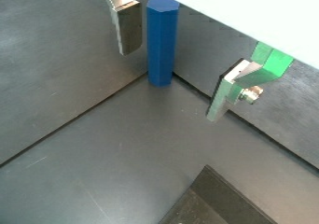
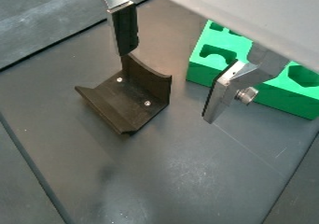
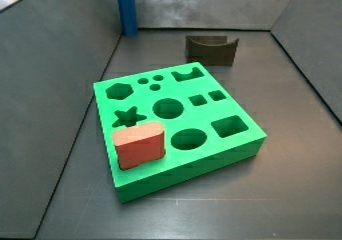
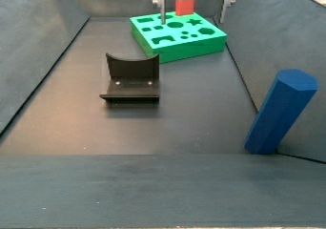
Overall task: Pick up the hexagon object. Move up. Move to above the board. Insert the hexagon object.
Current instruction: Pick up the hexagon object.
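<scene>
The matte blue hexagon object stands upright in a floor corner, well apart from the glossy green board (many-shaped holes); the gripper hangs wide apart, empty.

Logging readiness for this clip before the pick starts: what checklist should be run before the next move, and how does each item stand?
1. End effector open, nothing between its fingers: ok.
2. Hexagon object upright on the floor: ok.
3. End effector lined up over the hexagon object: not ok; in a side view it hangs by the board, far from the peg.
4. Board's hexagon hole free: ok; the red block sits elsewhere.
5. Finger room between peg and corner walls: cannot tell.
</scene>
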Motion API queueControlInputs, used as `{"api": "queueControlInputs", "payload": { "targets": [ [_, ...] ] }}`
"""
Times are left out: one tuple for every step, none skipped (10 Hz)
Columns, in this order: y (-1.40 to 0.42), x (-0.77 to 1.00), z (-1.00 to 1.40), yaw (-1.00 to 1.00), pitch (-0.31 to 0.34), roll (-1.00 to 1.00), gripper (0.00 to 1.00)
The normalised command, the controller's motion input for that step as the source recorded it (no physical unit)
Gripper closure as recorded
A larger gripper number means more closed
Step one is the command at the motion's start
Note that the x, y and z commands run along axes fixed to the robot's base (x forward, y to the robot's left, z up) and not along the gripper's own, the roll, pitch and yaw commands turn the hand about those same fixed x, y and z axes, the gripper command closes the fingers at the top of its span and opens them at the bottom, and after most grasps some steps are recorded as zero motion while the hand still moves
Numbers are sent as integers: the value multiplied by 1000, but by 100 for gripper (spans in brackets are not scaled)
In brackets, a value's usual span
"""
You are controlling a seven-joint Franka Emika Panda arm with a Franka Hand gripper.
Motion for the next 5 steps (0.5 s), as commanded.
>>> {"api": "queueControlInputs", "payload": {
  "targets": [
    [94, -806, 0, -20, -107, 0, 0],
    [534, -731, 11, 77, -64, -54, 0],
    [551, -794, 0, 71, -44, -33, 0],
    [577, -843, 0, 40, -34, -34, 0],
    [511, -951, 0, 0, -39, 0, 0]
  ]
}}
